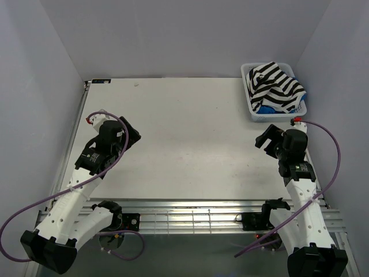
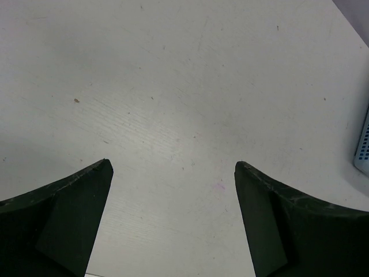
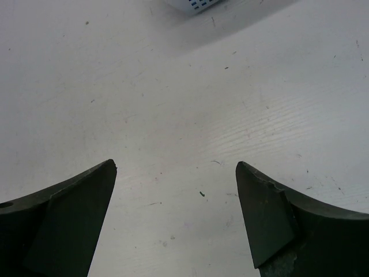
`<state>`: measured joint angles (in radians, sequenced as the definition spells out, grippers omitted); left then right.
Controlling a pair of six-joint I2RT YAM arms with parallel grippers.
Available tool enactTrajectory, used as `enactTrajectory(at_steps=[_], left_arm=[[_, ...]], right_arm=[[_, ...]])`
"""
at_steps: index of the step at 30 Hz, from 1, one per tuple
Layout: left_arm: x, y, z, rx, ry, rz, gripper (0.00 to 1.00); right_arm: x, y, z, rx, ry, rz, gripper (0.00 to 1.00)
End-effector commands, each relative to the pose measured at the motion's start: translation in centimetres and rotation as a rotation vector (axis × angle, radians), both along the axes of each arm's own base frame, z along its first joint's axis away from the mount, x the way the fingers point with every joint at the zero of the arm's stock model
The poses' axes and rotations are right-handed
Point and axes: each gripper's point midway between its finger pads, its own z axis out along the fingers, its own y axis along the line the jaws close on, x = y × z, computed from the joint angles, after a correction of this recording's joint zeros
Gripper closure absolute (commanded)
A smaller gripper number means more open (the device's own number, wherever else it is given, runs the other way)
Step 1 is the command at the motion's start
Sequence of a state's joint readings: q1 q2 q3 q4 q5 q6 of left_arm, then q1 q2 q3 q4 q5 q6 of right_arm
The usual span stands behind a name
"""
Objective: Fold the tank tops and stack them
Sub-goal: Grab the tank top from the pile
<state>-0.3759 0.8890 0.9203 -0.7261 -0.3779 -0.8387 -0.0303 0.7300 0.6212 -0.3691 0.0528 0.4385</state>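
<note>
- Location: the tank tops are heaped in the white basket at the far right corner of the surface. None has been laid out or folded yet.
- The striped top lies uppermost and spills over the basket's rim. A bright blue top shows beneath it at the near edge. A third top cannot be made out.
- Left gripper: jaws spread wide with nothing between them, over bare surface on the left, well apart from the basket.
- Right gripper: jaws likewise spread wide and empty, near the basket's near side but not touching it.
- Handling, as judged: the cloth looks light, soft and limp. It is not fragile, but it will sag and bunch once lifted, and it offers no stiff edge to push against.
- Recommended hold: pinch a raised fold at the crest of the striped top and lift clear. For spreading, take hold again at the shoulder straps or hem corners, one gripper to each side.
- Risk noted: the tops are tangled, so lifting one may drag a second out. The basket looks light and may shift.
</note>
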Motion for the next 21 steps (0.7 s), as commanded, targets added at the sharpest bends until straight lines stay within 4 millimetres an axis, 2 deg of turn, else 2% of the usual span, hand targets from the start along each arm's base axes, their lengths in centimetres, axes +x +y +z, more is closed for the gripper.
enactTrajectory(at_steps=[1, 4, 7, 8, 10, 14, 15, 17, 18, 19, 20, 21], left_arm=[[-0.4, 0.4, -0.9, 0.008, 0.021, 0.013, 0.02], [-0.3, 0.0, -1.1, -0.003, 0.031, 0.004, 0.02], [0.1, -0.3, -1.4, -0.002, 0.047, -0.004, 0.02], [0.3, -0.4, -1.4, -0.001, 0.049, -0.004, 0.02], [0.6, -0.5, -1.7, 0.005, 0.060, -0.009, 0.02], [1.4, -0.9, -1.7, 0.010, 0.058, -0.020, 0.02], [1.6, -1.0, -1.5, 0.009, 0.051, -0.021, 0.02], [1.9, -1.0, -1.3, 0.018, 0.050, -0.020, 0.02], [2.0, -0.9, -1.3, 0.022, 0.049, -0.018, 0.02], [2.1, -0.9, -1.3, 0.022, 0.045, -0.014, 0.02], [2.2, -0.9, -1.3, 0.025, 0.045, -0.015, 0.02], [2.3, -0.9, -1.3, 0.025, 0.044, -0.013, 0.02]], right_arm=[[1.6, -0.1, 3.4, -0.023, -0.099, 0.009, 0.10], [2.6, 1.4, 4.6, 0.016, -0.148, 0.087, 0.10], [4.6, 1.5, 5.7, -0.006, -0.172, 0.116, 0.10], [5.6, 1.5, 7.9, -0.021, -0.203, 0.125, 0.10], [7.4, 1.2, 6.9, -0.044, -0.109, 0.137, 0.10], [11.9, -0.3, 7.8, -0.091, -0.067, 0.075, 0.10], [13.8, -0.8, 7.6, -0.101, -0.047, 0.056, 0.10], [15.5, -1.5, 7.4, -0.120, -0.013, 0.025, 0.10], [17.0, -1.7, 5.7, -0.125, 0.035, 0.018, 0.10], [18.5, -2.0, 7.0, -0.132, 0.010, 0.003, 0.10], [19.4, -2.2, 7.0, -0.136, 0.011, -0.005, 0.10], [21.2, -2.3, 6.7, -0.134, 0.018, -0.015, 0.10]])
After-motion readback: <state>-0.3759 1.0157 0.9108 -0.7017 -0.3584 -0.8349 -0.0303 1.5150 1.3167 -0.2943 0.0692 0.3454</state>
